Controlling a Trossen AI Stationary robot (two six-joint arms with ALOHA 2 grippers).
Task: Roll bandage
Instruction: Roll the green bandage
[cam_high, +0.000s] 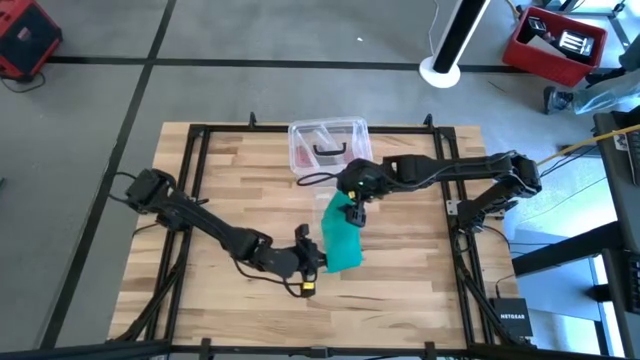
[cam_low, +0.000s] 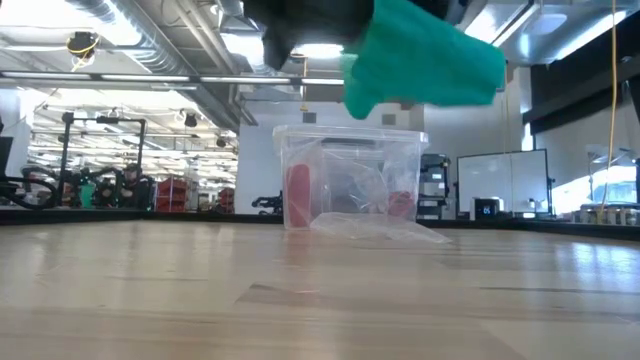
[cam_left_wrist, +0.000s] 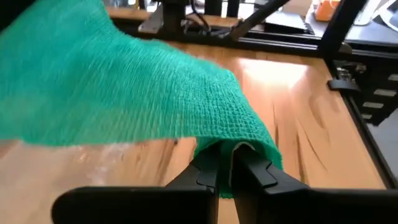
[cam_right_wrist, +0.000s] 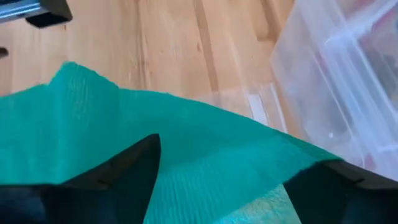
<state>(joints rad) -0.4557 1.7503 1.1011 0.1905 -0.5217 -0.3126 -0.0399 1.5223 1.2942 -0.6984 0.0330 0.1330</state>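
Observation:
The teal-green bandage (cam_high: 340, 236) is a flat strip held up over the table's middle, between my two grippers. In the low view the bandage (cam_low: 425, 55) hangs clear of the table top. My left gripper (cam_high: 318, 256) is shut on the strip's near end; this shows in the left wrist view (cam_left_wrist: 231, 163). My right gripper (cam_high: 352, 212) is at the strip's far end, in front of the clear box. Its fingers are wide apart, with the bandage (cam_right_wrist: 186, 143) spanning between them. My left gripper pinches the bandage's near edge (cam_left_wrist: 227, 147) between its two shut fingers (cam_left_wrist: 210, 172), coming level from the table's left. The cloth runs up and away from the fingers as a broad band, clear of the table. My right gripper has the bandage's far part (cam_right_wrist: 205, 168) between its spread fingers (cam_right_wrist: 121, 171), reaching both of them. Whether the fingers press on the cloth I cannot tell.
A clear plastic box (cam_high: 328, 145) with pinkish contents stands at the table's far middle, just behind the right gripper. A clear plastic sheet (cam_low: 375, 228) lies in front of the box. Black frame rails (cam_high: 190, 180) run along the table's edges.

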